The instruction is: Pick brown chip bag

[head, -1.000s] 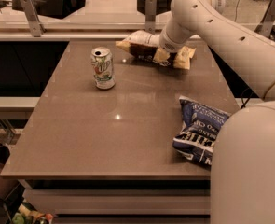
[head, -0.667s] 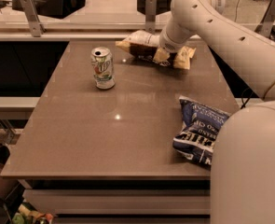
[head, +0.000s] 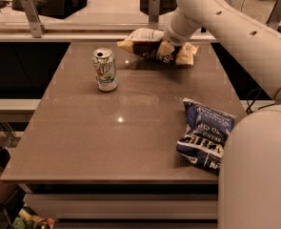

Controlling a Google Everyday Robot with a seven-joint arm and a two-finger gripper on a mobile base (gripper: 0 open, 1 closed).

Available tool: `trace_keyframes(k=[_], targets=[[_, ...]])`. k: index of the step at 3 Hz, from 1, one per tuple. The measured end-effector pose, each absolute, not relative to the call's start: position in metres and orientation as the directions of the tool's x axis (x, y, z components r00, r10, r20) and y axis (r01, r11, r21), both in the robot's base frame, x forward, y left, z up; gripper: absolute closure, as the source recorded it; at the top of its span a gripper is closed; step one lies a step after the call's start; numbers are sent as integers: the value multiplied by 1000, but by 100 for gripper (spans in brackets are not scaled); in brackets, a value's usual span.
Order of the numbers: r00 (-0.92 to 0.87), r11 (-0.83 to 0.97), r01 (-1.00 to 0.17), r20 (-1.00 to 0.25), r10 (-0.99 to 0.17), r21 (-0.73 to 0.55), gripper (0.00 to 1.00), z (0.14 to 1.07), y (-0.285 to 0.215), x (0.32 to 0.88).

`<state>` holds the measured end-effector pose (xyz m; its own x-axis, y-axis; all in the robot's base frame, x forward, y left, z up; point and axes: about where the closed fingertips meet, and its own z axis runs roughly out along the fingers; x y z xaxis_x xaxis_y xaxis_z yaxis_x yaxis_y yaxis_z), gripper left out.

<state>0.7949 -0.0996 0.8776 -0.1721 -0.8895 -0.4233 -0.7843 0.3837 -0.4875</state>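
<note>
The claw [head: 168, 46] is just above the far edge of the bench [head: 130, 147], buried in the middle of the brown chip bag [head: 141, 43]. The thick white arm [head: 235, 30] comes in from the right and its wrist covers the claw. The claw is shut, pinching the bag.

The brown chip bag hangs crosswise in the claw, just off the bench. Its longer part sticks out to the claw's left and one cream corner shows on the claw's right. Its middle is dark brown and its ends pale yellow-cream, with a whitish panel on top. Pale marks run along its lower edge, too blurred to read.

A soda can [head: 105, 69] stands upright left of the claw and nearer the camera, apart from the bag. It is white and green with its pull-tab top showing. The green logo cannot be made out for certain.

A dark blue chip bag [head: 204, 132] lies well apart from the claw, toward the camera and a little right, at the bench's right edge. It bears white block lettering that cannot be read.
</note>
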Motion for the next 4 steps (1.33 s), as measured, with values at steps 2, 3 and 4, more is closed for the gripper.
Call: trace_keyframes(k=[2,3,4], targets=[[-160,413,-707,-439,-884,-575,100,931,-120,791],[-150,434,-649,-455,-878,-624,100,964,-133,790],[-132,440,-605,-461,-878,-663,100,991,-139,788]])
